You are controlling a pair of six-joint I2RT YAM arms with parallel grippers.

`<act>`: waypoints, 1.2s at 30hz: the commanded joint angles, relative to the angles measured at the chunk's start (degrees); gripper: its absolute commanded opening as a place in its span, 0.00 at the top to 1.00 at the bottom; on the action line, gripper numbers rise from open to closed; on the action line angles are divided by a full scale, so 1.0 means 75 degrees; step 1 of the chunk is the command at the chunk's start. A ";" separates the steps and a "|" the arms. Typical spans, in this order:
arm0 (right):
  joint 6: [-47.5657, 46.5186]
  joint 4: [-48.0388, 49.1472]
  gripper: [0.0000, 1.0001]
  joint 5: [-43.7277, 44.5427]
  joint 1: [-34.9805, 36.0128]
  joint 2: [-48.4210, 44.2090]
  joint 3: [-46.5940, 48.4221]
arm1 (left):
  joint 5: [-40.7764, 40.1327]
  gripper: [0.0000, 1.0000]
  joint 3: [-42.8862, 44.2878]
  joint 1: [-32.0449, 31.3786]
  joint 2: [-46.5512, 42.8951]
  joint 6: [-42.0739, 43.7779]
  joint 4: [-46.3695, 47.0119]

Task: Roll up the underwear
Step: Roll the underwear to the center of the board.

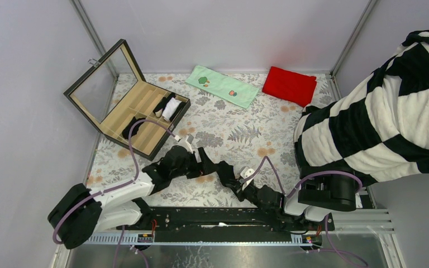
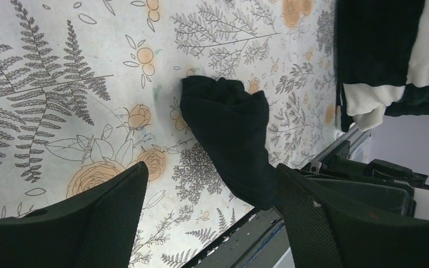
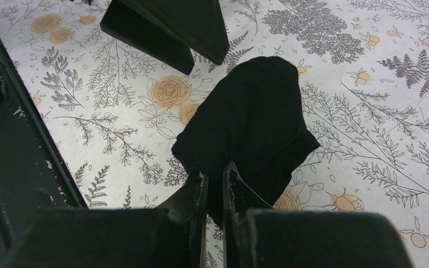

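Right claw (image 3: 215, 181): pretty much closed, fingers down to a thin slit and pinching the near edge of the black cloth, bottom middle of its wrist view
Left claw (image 2: 211, 173): wide apart, one finger at the lower left and one at the lower right of its own view, gripping nothing, cloth sits just past the tips
Underwear (image 3: 251, 117): one black piece, lying rumpled on the floral tablecloth (image 1: 246, 125) right between the two claws, lower middle of the top view, close to the black rail (image 1: 212, 215)
Box (image 1: 145, 114): wooden, lid up, upper left of the top view, a couple of dark bits and a white roll sitting in its compartments, can't really tell what they are
Green towel (image 1: 222, 85): flat at the top middle
Red cloth (image 1: 289, 85): folded, just right of the towel
Striped blanket (image 1: 380, 117): black and white, fills the right side, lies behind the right arm's base
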 commanded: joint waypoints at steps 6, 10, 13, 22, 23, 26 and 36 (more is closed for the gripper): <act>-0.0072 -0.0025 1.00 0.0273 0.0064 0.0078 0.0350 | 0.0020 0.10 0.0164 -0.0242 0.0711 -0.0768 0.0842; -0.0150 -0.0040 1.00 0.0230 0.0064 0.0269 0.0521 | -0.0298 0.09 0.0197 -0.0527 0.0864 -0.1188 0.0982; -0.0153 0.0011 1.00 0.0208 0.0065 0.0380 0.0600 | -0.0426 0.10 0.0240 -0.0666 0.0979 -0.1418 0.1073; -0.0199 -0.0020 1.00 0.0158 0.0065 0.0446 0.0655 | -0.0896 0.32 0.0138 -0.0827 0.1410 -0.1751 0.0947; -0.0205 -0.0089 1.00 0.0138 0.0065 0.0456 0.0676 | -0.0951 0.33 0.0145 -0.0829 0.1442 -0.1788 0.0962; -0.0224 -0.0201 0.99 0.0100 0.0065 0.0510 0.0735 | -0.1000 0.33 0.0250 -0.0829 0.1615 -0.1827 0.1057; -0.0490 -0.0693 0.96 -0.0133 0.0057 0.0573 0.1054 | -0.0895 0.45 0.0490 -0.0901 0.2268 -0.1899 0.1446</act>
